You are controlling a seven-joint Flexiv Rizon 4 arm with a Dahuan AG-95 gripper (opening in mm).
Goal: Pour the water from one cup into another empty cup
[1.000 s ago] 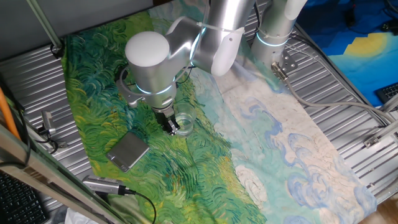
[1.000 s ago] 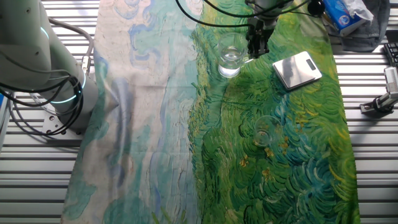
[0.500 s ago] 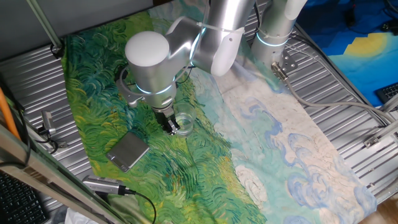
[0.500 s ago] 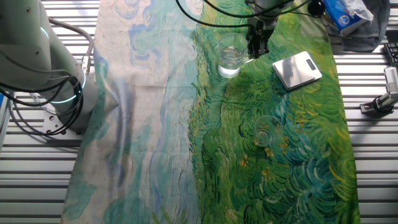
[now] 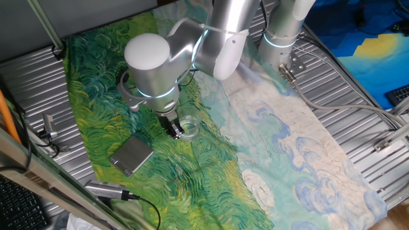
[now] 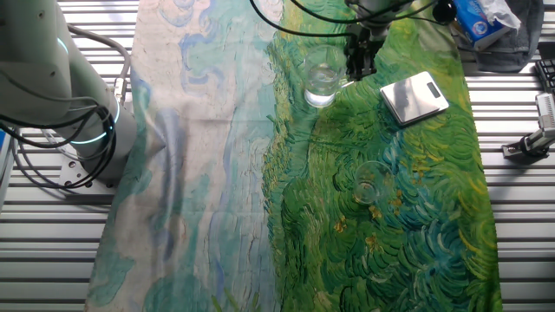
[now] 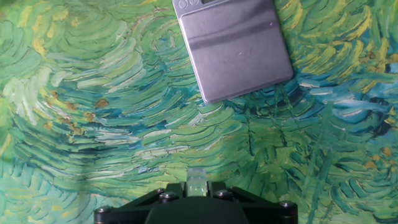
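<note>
One fixed view: my gripper (image 5: 176,130) pinches the handle of the glass cup (image 5: 188,127) on the painted cloth (image 5: 211,172).

Other fixed view: water (image 6: 320,87) visible inside; empty cup (image 6: 368,182) well apart.

Hand view: grey block (image 7: 234,47) ahead.

Glass looks slippery, fragile; I'd grip firmly at the handle.

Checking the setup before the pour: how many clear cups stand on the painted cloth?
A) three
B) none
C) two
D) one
C: the other fixed view shows one cup beside the gripper and a second cup standing apart, nearer the camera, on the cloth.
</note>
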